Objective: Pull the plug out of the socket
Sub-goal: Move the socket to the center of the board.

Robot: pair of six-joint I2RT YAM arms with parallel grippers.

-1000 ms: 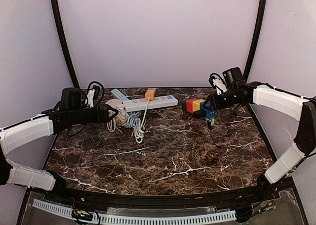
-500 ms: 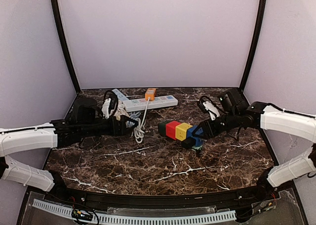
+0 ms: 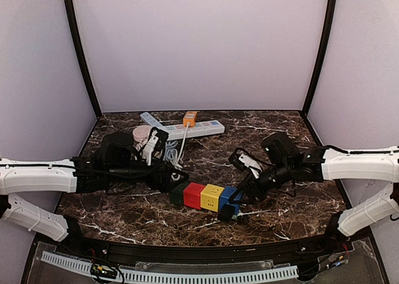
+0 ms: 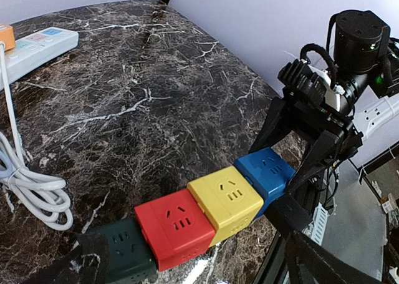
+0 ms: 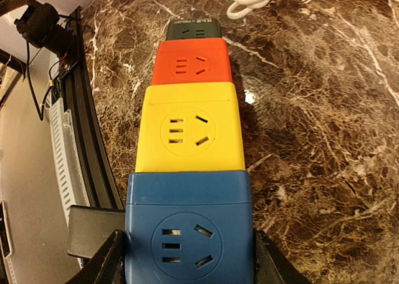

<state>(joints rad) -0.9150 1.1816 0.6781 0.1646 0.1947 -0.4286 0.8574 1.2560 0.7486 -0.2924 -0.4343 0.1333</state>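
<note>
A chain of socket cubes is held above the marble table: dark green [image 3: 178,193], red [image 3: 194,195], yellow [image 3: 212,197] and blue [image 3: 229,197]. My right gripper [image 3: 235,200] is shut on the blue cube [image 5: 189,231], one finger on each side. A black piece [image 5: 93,231] sits against the blue cube's side; I cannot tell if it is a plug. My left gripper [image 3: 173,183] is open at the dark green end [image 4: 121,249], its fingers [image 4: 305,253] spread wide. An orange plug [image 3: 190,117] sits in the white power strip [image 3: 193,130].
A coiled white cable [image 3: 171,153] lies near the left arm, also in the left wrist view [image 4: 28,184]. A round white object [image 3: 142,134] lies by the strip. The table's front rail [image 5: 81,146] runs close to the cube chain.
My right gripper has carried the cube chain from the back right to the front middle. My left gripper has moved right from the cable coil to the chain's dark green end.
</note>
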